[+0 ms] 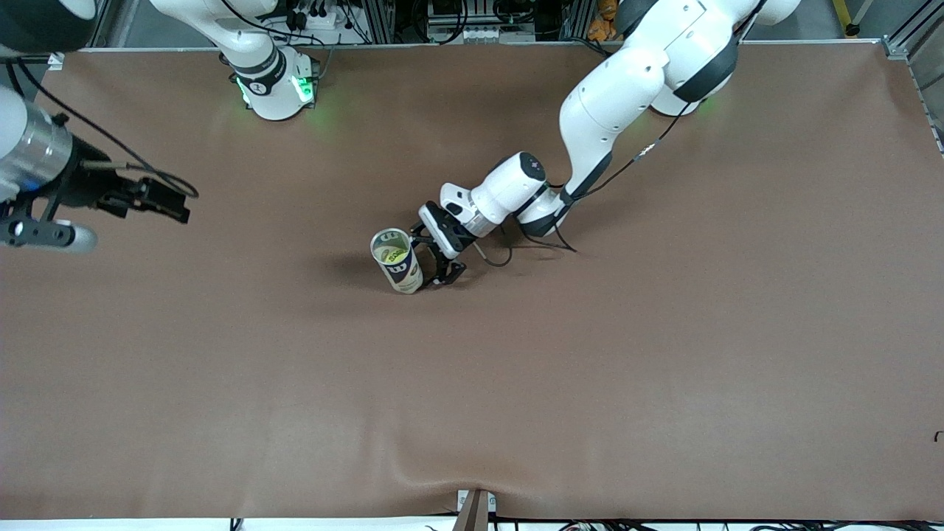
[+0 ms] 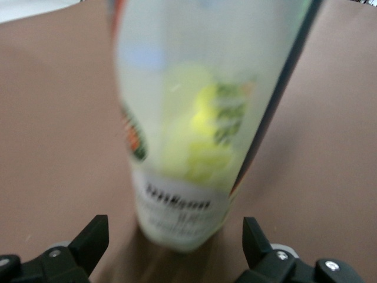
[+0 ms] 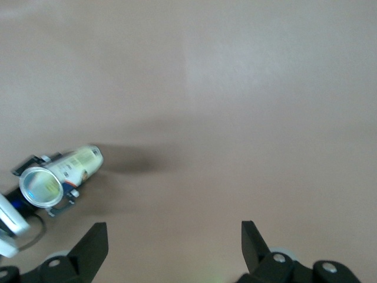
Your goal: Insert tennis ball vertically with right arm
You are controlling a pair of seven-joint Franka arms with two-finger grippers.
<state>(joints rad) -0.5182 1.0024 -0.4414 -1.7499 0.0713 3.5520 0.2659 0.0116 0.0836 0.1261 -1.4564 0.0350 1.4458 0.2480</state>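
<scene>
Front and left wrist views show tennis ball (image 1: 398, 256) inside can (image 1: 397, 261).

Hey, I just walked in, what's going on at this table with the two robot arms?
A tennis ball can stands upright near the middle of the table, with a tennis ball already inside it. The left gripper sits low beside the can, fingers open on either side of it and not gripping. The right gripper hangs open and empty over the right arm's end of the table.
</scene>
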